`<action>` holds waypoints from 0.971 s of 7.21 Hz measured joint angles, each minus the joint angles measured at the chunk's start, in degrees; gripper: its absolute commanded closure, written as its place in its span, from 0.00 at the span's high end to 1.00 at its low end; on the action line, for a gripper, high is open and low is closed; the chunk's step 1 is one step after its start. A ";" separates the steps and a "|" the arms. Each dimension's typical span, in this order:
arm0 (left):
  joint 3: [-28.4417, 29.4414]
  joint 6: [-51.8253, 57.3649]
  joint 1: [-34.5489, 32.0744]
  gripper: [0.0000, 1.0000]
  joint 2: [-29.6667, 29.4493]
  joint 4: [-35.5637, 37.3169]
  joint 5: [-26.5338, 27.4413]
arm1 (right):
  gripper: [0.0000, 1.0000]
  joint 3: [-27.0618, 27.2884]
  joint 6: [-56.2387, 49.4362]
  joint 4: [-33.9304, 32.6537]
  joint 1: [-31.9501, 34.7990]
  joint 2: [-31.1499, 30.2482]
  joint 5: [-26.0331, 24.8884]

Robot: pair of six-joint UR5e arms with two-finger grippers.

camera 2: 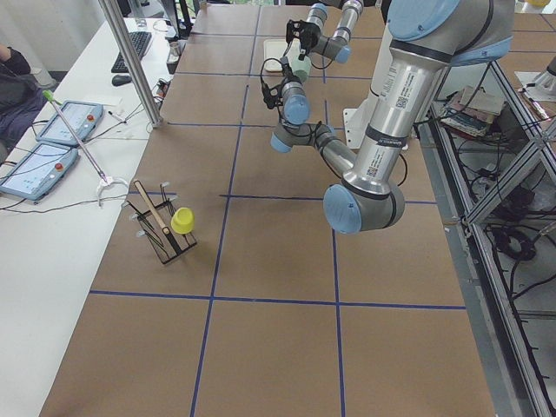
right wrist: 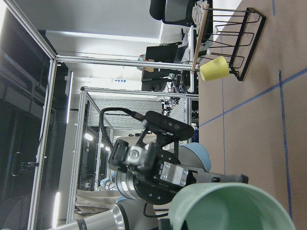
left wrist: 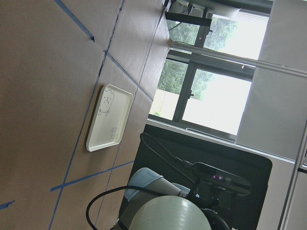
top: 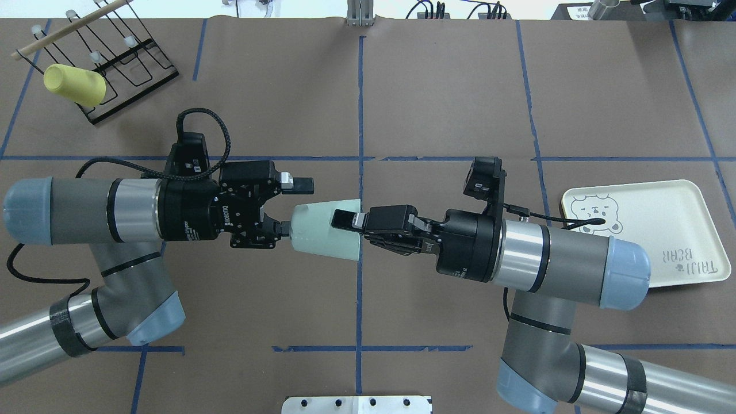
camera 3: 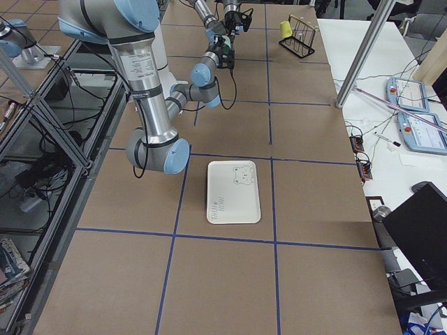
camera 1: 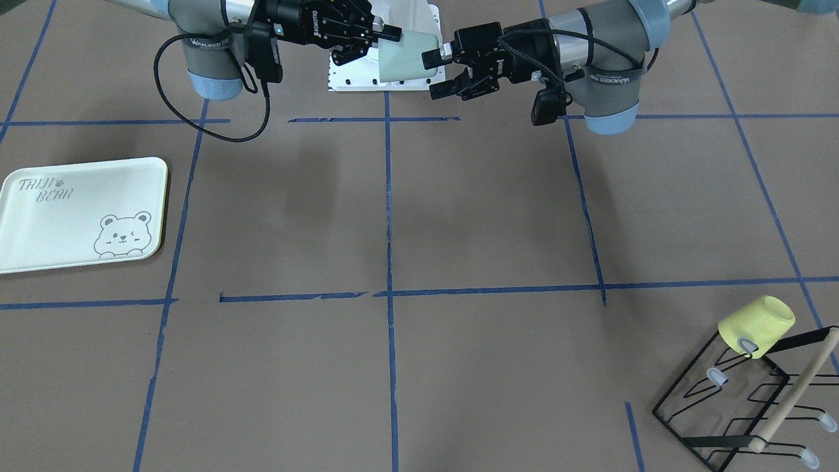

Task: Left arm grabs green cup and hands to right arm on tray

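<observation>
The green cup (top: 322, 233) hangs on its side in the air over the table's middle, base toward my left arm and mouth toward my right arm. My right gripper (top: 346, 221) is shut on its rim, one finger inside the mouth. My left gripper (top: 296, 207) is open at the cup's base: its upper finger stands clear and its lower fingertip is at the base. The front view shows the cup (camera 1: 408, 58) between the left gripper (camera 1: 434, 75) and the right gripper's finger (camera 1: 390, 31). The tray (top: 661, 230) lies empty on the table beyond my right arm's elbow.
A yellow cup (top: 75, 85) hangs on a black wire rack (top: 138, 57) at the far left corner. A white base plate (top: 356, 404) sits at the near table edge. Blue tape lines grid the brown table. The tray also shows in the front view (camera 1: 59, 216).
</observation>
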 measured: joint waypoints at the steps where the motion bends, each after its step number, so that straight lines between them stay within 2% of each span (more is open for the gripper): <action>1: 0.10 0.11 -1.11 1.00 -0.47 4.32 2.29 | 0.00 -0.01 -0.05 -1.10 0.28 -0.25 0.10; 2: 0.17 1.40 -2.32 1.00 -0.75 10.90 4.15 | 0.00 0.07 -0.12 -4.53 1.18 -0.44 0.74; 4: 0.14 9.62 -4.89 1.00 -0.91 25.79 4.19 | 0.00 0.40 -1.21 -16.98 4.69 -0.17 4.77; 6: -0.54 24.25 -8.84 1.00 -0.77 44.94 -1.24 | 0.00 0.77 -7.06 -33.61 9.78 0.05 11.58; 7: -1.28 32.85 -10.89 1.00 -0.58 54.18 -2.98 | 0.00 1.81 -11.11 -44.22 12.89 0.02 15.55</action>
